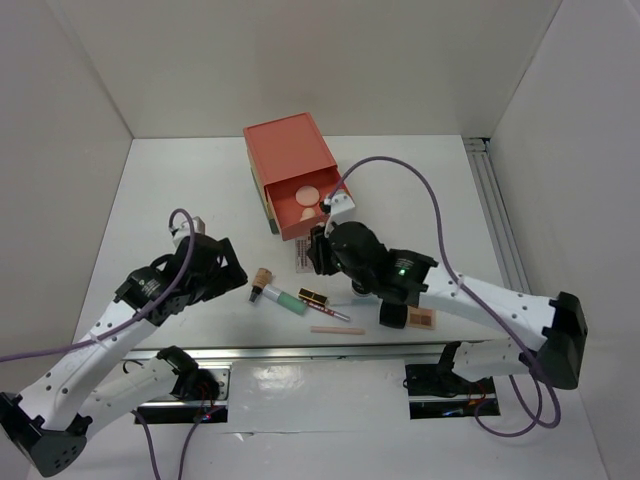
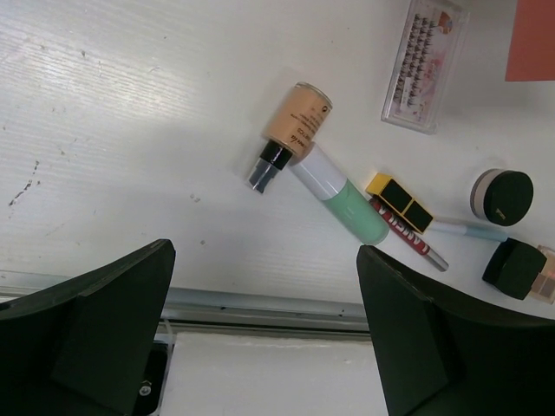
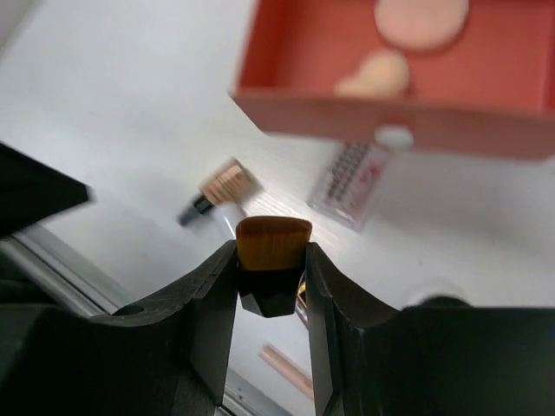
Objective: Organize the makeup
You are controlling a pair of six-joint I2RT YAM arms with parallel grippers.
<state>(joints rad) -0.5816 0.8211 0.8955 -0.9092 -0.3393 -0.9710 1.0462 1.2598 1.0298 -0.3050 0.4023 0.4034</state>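
Note:
My right gripper [image 3: 270, 260] is shut on a small flat brush [image 3: 273, 238] with brown bristles and a black base, held above the table in front of the open orange drawer [image 3: 390, 117]. Two peach sponge puffs [image 3: 421, 17] lie in the drawer [image 1: 303, 205]. My left gripper [image 2: 264, 329] is open and empty near the table's front edge. Ahead of it lie a beige foundation bottle [image 2: 290, 134], the mint-green tube [image 2: 342, 204], a yellow-and-black lipstick [image 2: 399, 199], a red stick [image 2: 408, 234] and the round black compact [image 2: 503, 195]. The pink pencil [image 1: 337, 330] lies near the front edge.
The orange drawer box [image 1: 290, 160] stands at the back middle. A clear lash tray [image 2: 423, 65] lies in front of it. A black square item [image 2: 516, 264] and a palette [image 1: 421, 318] lie under my right arm. A metal rail [image 2: 260, 303] runs along the front edge.

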